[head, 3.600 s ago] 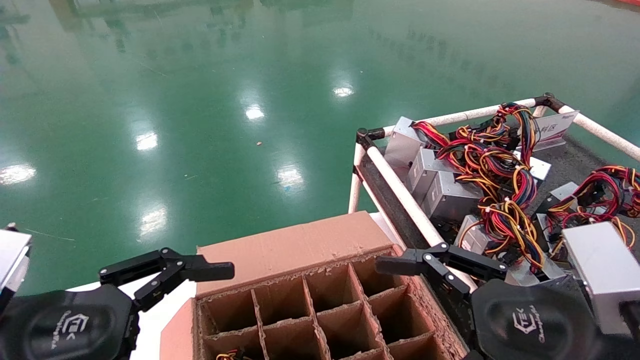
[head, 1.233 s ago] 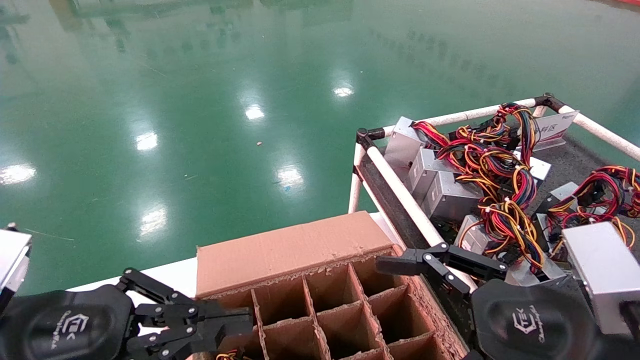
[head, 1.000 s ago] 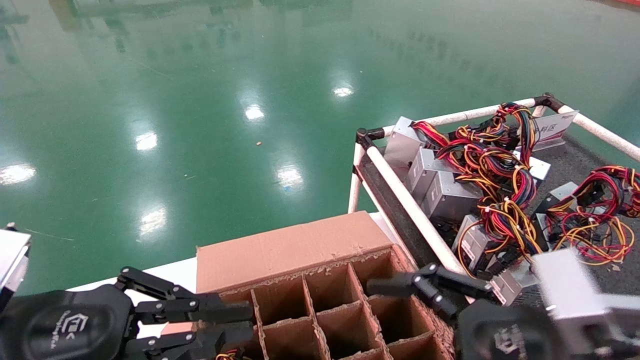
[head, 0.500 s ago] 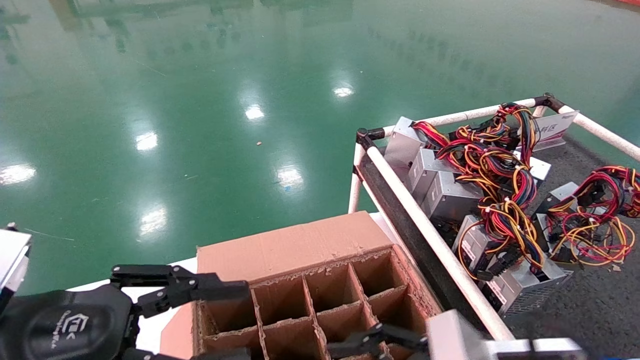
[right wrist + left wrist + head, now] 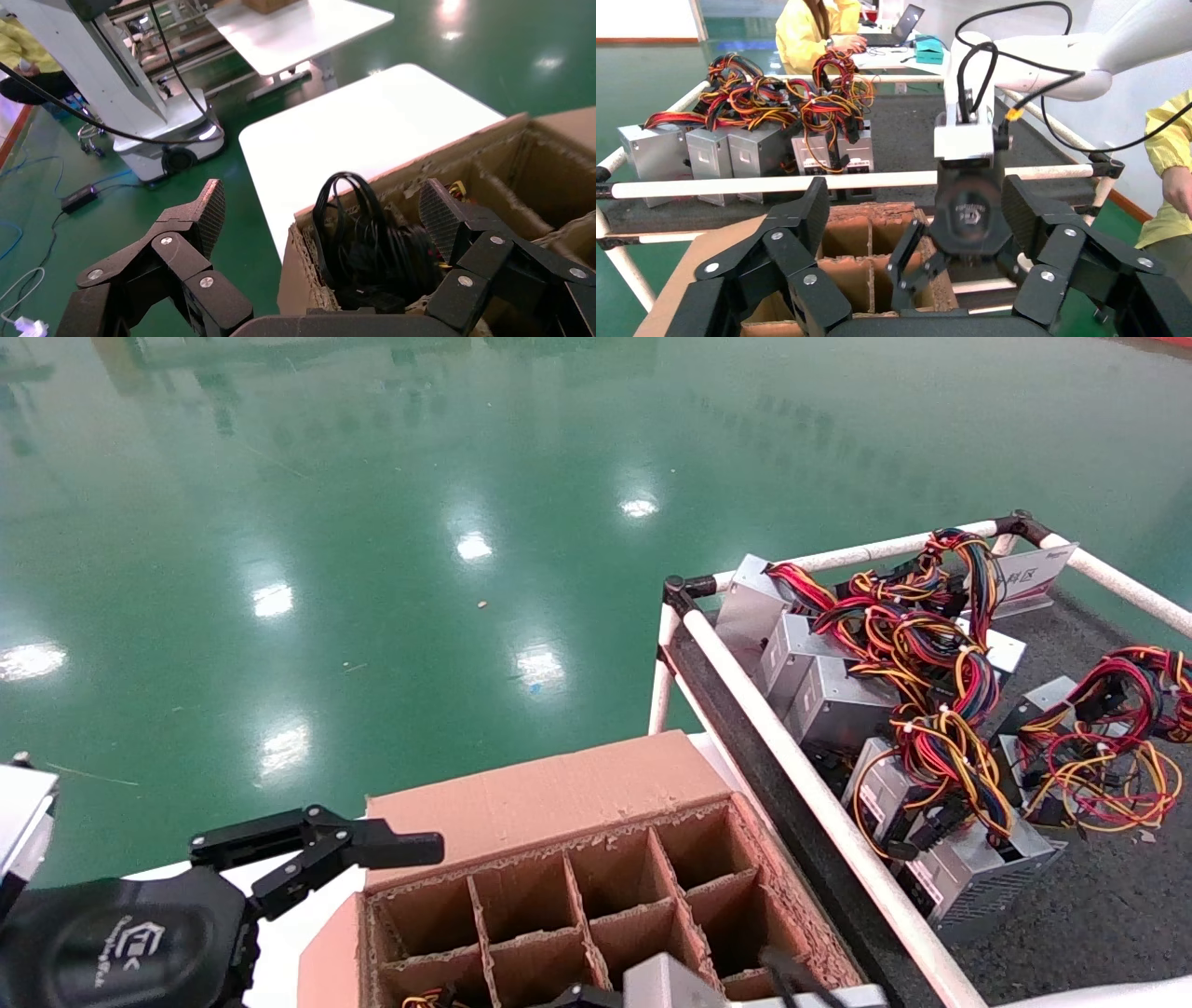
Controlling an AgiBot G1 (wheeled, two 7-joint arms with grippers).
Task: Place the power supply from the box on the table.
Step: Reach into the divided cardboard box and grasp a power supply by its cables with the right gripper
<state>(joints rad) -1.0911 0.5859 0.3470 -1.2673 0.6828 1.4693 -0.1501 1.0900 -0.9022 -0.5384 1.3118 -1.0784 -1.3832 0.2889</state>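
Note:
The box (image 5: 549,795) is a reddish-brown carton with ragged grid cells, low in the head view. The power supply (image 5: 372,253) sits in a near corner cell; only its black cable bundle shows, the metal body is hidden. My right gripper (image 5: 323,210) hangs open just above those cables, touching nothing. In the head view only its wrist block (image 5: 663,987) shows at the bottom edge. My left gripper (image 5: 372,836) is open and empty by the box's far left corner. The table (image 5: 1117,896), dark grey felt with a white rail (image 5: 792,775), lies to the right.
Several grey units with red and yellow wires (image 5: 894,710) crowd the table's far part. The box (image 5: 492,151) rests on a white tabletop (image 5: 365,126). Another robot's base (image 5: 162,140) and people in yellow (image 5: 814,28) are beyond. Green floor surrounds everything.
My right arm swung from the table rail back over the box's near cells, leaving most of the head view. My left gripper stayed beside the box's cells and spread wider.

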